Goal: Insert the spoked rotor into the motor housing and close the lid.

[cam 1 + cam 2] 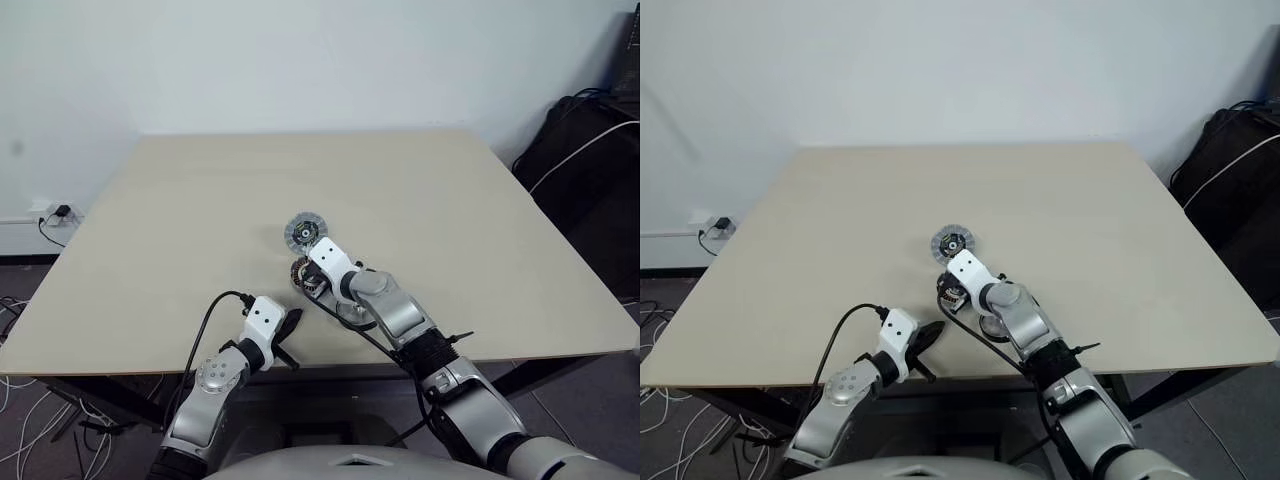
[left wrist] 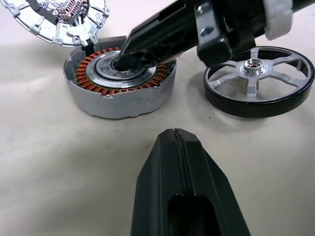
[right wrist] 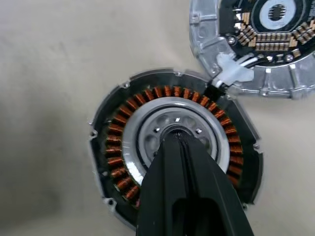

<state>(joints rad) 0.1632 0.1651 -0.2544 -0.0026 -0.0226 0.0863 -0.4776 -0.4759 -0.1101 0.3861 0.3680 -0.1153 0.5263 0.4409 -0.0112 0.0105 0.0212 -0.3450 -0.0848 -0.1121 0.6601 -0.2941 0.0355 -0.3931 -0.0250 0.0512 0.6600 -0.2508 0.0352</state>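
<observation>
The right gripper (image 3: 176, 135), clenched on nothing, is pressed into the pale centre of the motor housing (image 2: 119, 81) — the spoked rotor (image 2: 259, 81) lies just beside. The housing should be steadied (not shoved). The left gripper (image 2: 175, 135) is clenched too — the lid (image 3: 256, 44) lies open.

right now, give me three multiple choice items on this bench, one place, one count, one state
1. Where is the right gripper's tip?
A. at the motor housing's pale centre
B. on the spoked rotor
C. off the table

2. How many spokes has the rotor?
A. three
B. six
C. ten

3. How is the lid?
A. closed over the housing
B. lying open beside the housing
C. held by the left gripper

Answers:
1 A, its shut fingers end inside the copper winding ring.
2 B, six spokes can be counted around the hub.
3 B, it rests on the table at the housing's rim.
</observation>
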